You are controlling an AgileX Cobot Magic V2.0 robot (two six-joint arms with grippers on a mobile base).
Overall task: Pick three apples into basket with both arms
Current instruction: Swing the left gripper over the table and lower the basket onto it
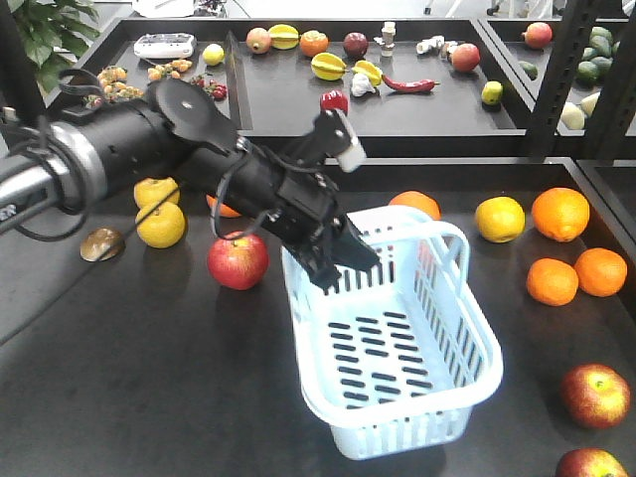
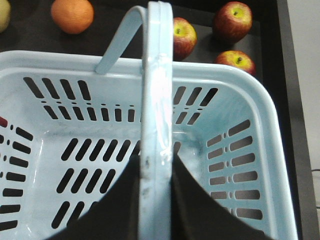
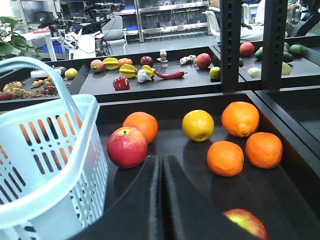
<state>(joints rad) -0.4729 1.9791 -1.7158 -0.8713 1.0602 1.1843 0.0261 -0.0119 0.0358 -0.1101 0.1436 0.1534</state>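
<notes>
The pale blue basket [image 1: 397, 422] stands mid-table with nothing inside. My left gripper [image 1: 348, 260] is shut on its hoop handle [image 2: 156, 75], one dark finger on each side of the bar [image 2: 156, 155]. One red apple [image 1: 238, 260] lies left of the basket, and two more [image 1: 594, 395] [image 1: 588, 464] lie at the front right. In the left wrist view, three apples [image 2: 232, 20] [image 2: 184, 36] [image 2: 236, 60] sit beyond the far rim [image 2: 240, 75]. My right gripper [image 3: 161, 159] is shut and empty, low over the table. An apple [image 3: 127, 146] lies just ahead of it beside the basket wall [image 3: 50, 107].
Oranges [image 1: 559, 214] [image 1: 552, 281] [image 1: 600, 270] and a yellow fruit [image 1: 500, 219] lie right of the basket. An orange [image 1: 415, 204] sits behind it, and yellow fruits [image 1: 161, 224] lie to its left. A rear shelf [image 1: 298, 94] holds mixed produce. A black post [image 1: 561, 70] rises at right.
</notes>
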